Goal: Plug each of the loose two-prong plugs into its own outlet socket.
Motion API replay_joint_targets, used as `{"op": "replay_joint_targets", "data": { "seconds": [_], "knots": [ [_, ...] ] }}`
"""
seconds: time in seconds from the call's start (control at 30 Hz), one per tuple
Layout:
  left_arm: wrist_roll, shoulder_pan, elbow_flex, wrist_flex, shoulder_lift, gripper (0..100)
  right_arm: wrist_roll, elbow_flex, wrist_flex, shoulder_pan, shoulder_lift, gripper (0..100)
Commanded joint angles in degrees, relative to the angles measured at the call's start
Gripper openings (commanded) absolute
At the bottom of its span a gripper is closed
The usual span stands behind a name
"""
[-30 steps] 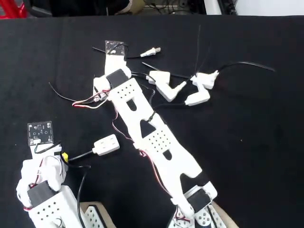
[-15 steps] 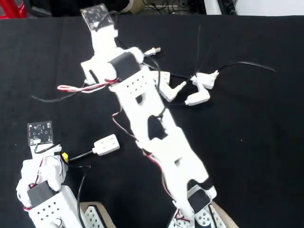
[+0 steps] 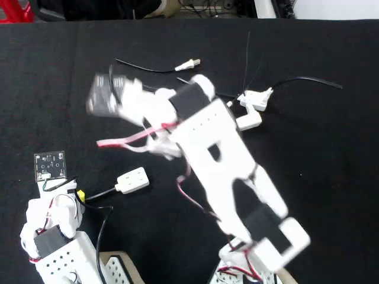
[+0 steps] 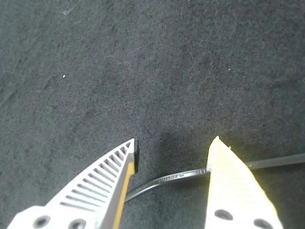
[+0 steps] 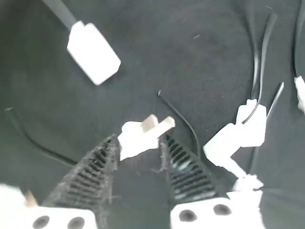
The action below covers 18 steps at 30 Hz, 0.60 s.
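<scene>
While right gripper [image 5: 138,143] sits clamped on white two-prong plug [image 5: 143,131], prongs poking clear past fingertips, left gripper [image 4: 174,148] hangs wide open, holding nothing, black cable [image 4: 167,179] crossing bench [image 4: 143,57] beneath. Outlet socket [image 5: 93,52] lies ahead, well apart. Plug likely light, rigid, smooth-sided; best held by body flanks, prongs free. Versus second ago: right arm risen off far bench, swung toward socket.

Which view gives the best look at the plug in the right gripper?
The right wrist view: the plug sits in the right gripper, both prongs showing. In the high view the right arm covers that spot; the left wrist view faces black cloth and a cable.
</scene>
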Motion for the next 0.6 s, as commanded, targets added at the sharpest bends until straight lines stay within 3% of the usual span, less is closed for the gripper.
{"op": "replay_joint_targets", "data": {
  "seconds": [0.0, 0.23, 0.43, 0.57],
  "knots": [
    [-0.18, -0.57, -0.66, 0.53, -0.35, 25, 16.0, 8.84, 1.49, 0.62, -3.21, 1.1],
    [-0.18, -0.57, -0.66, 0.62, -0.35, 25, 19.25, 14.29, -11.87, 0.7, 11.82, 4.7],
    [-0.26, -0.57, -0.66, 0.62, -0.35, 25, 18.73, 4.88, -5.71, 0.88, 17.01, 26.7],
    [-1.93, -0.57, -0.66, 0.62, -0.35, 25, 12.4, 2.07, -2.73, 0.79, 12.44, 27.4]
  ]
}}
